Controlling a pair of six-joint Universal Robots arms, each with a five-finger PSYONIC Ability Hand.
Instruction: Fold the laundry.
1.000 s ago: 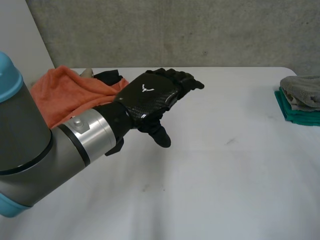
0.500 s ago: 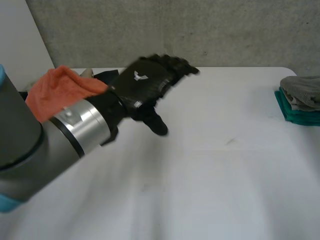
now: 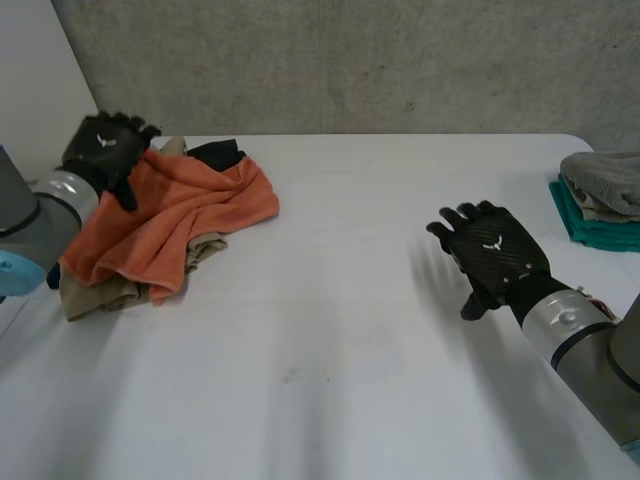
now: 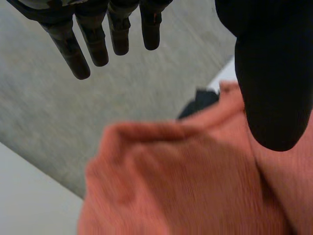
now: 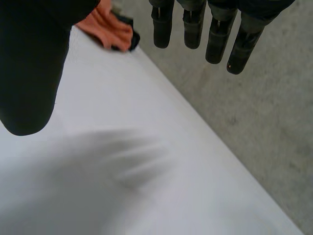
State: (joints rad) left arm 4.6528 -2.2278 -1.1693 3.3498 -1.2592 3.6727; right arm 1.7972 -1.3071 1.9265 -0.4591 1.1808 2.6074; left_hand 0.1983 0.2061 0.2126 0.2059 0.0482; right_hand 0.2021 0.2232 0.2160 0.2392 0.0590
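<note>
Orange cloth (image 3: 180, 215) below left hand (image 3: 105, 148), right hand (image 3: 492, 255) palm-down over table (image 3: 350, 330), fingers (image 5: 193, 29) of both straight, apart.

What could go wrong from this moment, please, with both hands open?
1. The orange cloth lies tangled over a beige cloth and a black piece; the open left hand above it may grab several together.
2. The pile sits near the table edge, so a pull could drag pieces off.
3. The open right hand hovers near the folded stack and could knock it.
</note>
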